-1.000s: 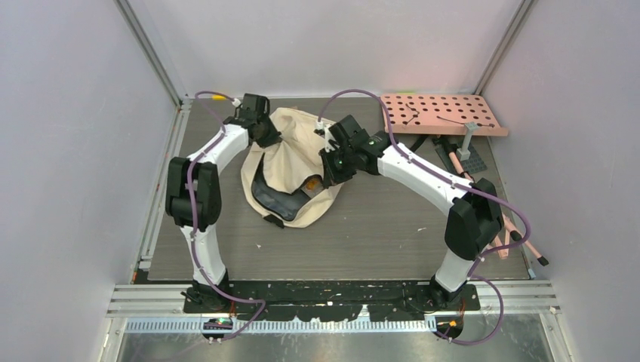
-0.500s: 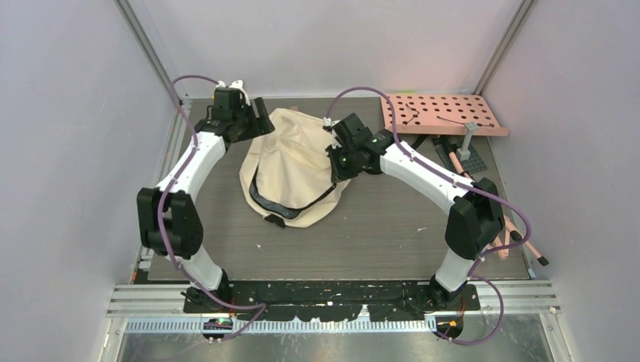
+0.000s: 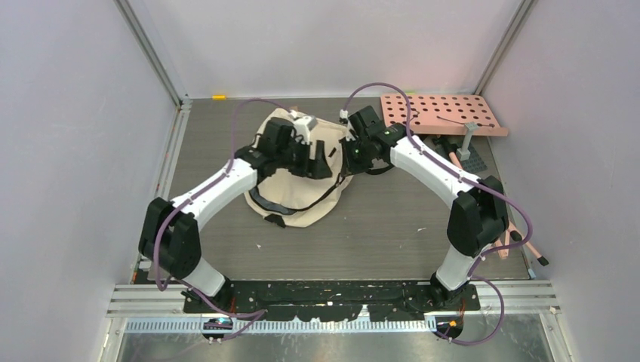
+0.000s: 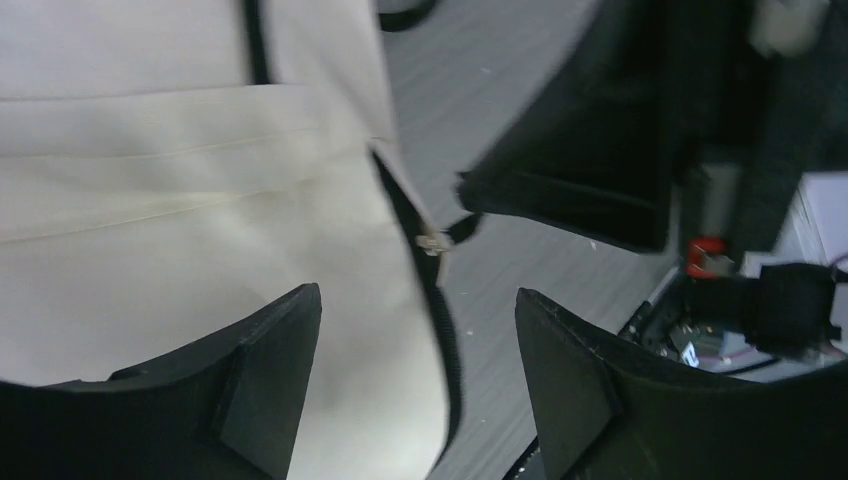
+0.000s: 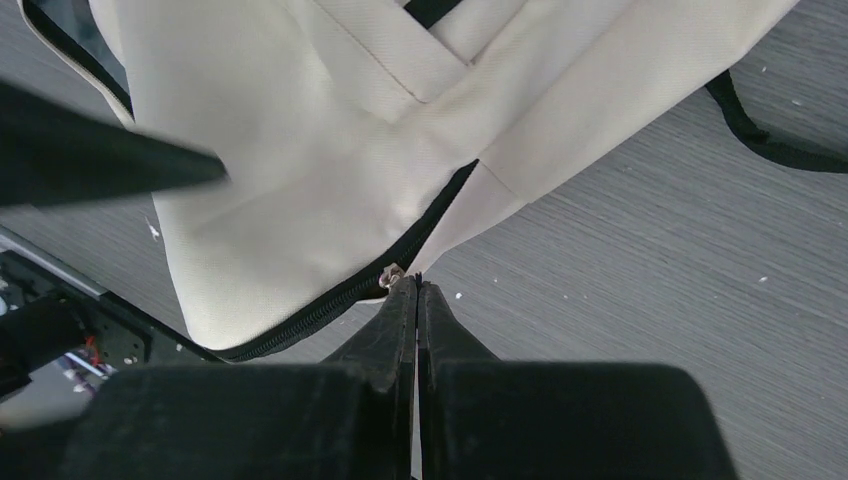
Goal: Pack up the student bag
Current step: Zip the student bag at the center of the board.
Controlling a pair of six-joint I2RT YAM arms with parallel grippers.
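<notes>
Your left arm [image 3: 219, 183] and right arm [image 3: 424, 167] look alike: smooth white shells on the long links and chunky black housings at the joints [image 3: 170, 235]. A purple cable [image 3: 375, 86] runs along each arm. A small green light [image 3: 356, 149] glows on the right wrist housing. The left gripper [image 4: 417, 293] has broad, matte black wedge fingers [image 4: 262, 365]. The right gripper [image 5: 410, 282] has fingers tapering to thin black blades.

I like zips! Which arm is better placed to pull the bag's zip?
Probably right: the right end effector is shut, tips at the zip pull. The left end effector hangs open above the bag.
</notes>
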